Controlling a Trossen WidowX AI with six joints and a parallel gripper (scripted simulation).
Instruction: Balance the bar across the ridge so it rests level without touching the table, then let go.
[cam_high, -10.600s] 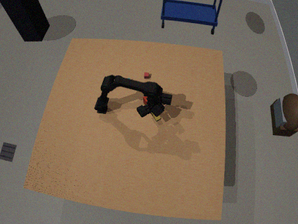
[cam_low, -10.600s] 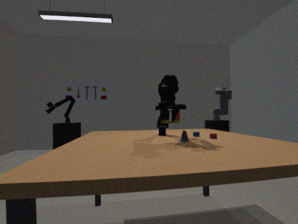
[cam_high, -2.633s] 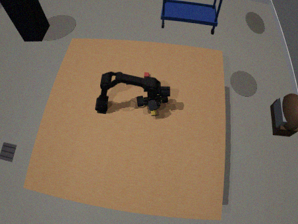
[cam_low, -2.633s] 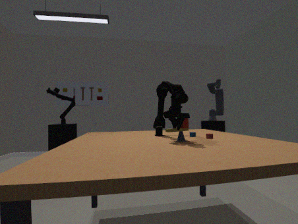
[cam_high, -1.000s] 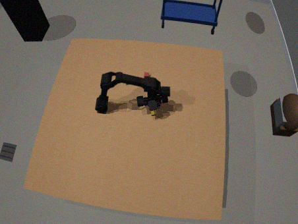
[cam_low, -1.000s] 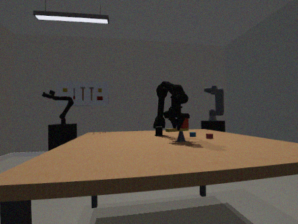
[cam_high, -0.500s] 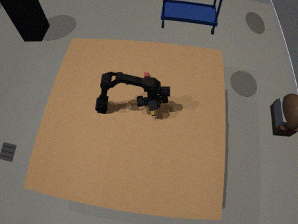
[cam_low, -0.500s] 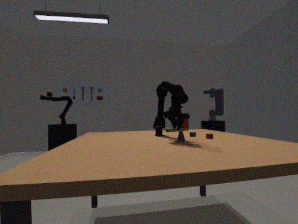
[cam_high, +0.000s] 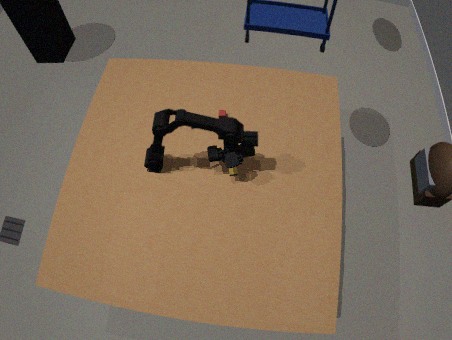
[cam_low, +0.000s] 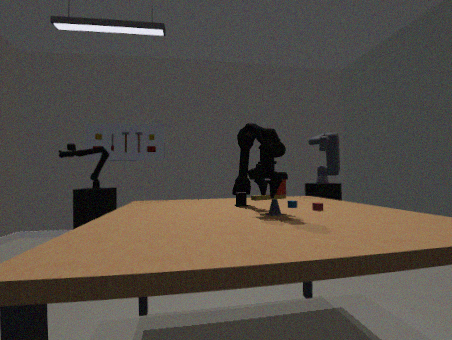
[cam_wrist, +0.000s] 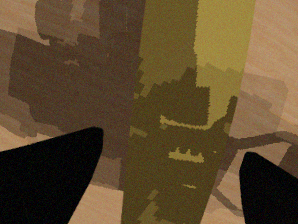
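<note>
My gripper (cam_wrist: 173, 151) stood open, fingers clear of the yellow bar (cam_wrist: 189, 90) resting across the ridge (cam_low: 274, 207); releasing was in hand, and next I judged a straight lift away.

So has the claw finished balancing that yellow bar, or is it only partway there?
Nearly finished. Done: the yellow bar sits atop the dark ridge, looking roughly level and off the table in the exterior view. In hand: the claw is open, its fingers standing apart from the bar on both sides. Left: backing the arm away without nudging it.
</note>
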